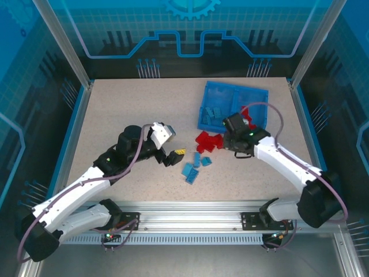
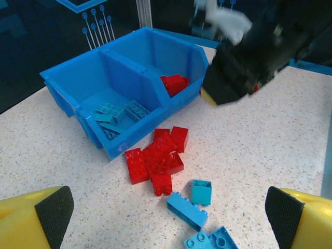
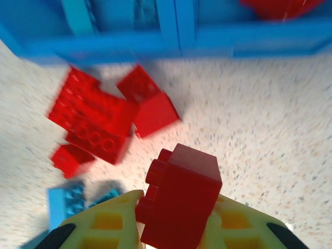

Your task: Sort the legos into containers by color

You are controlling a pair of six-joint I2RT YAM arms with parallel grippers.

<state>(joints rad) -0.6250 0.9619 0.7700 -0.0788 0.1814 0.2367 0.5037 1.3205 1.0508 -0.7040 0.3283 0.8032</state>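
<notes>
Seemingly well above the table [image 3: 259,129], right fingers [image 3: 106,228] around a red brick [image 3: 181,199]

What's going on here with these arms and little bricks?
Two robot arms are sorting bricks by color into a blue tray. The right claw holds a red brick above the table. The left claw is open near the loose blue bricks. The tray has light blue bricks in one compartment, red bricks in the other.

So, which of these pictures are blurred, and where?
Right wrist view: smeared overall, with the tray and loose red bricks soft; the held red brick is sharper. Left wrist view: crisp, except the right arm at the top. Top external view: sharp.
</notes>
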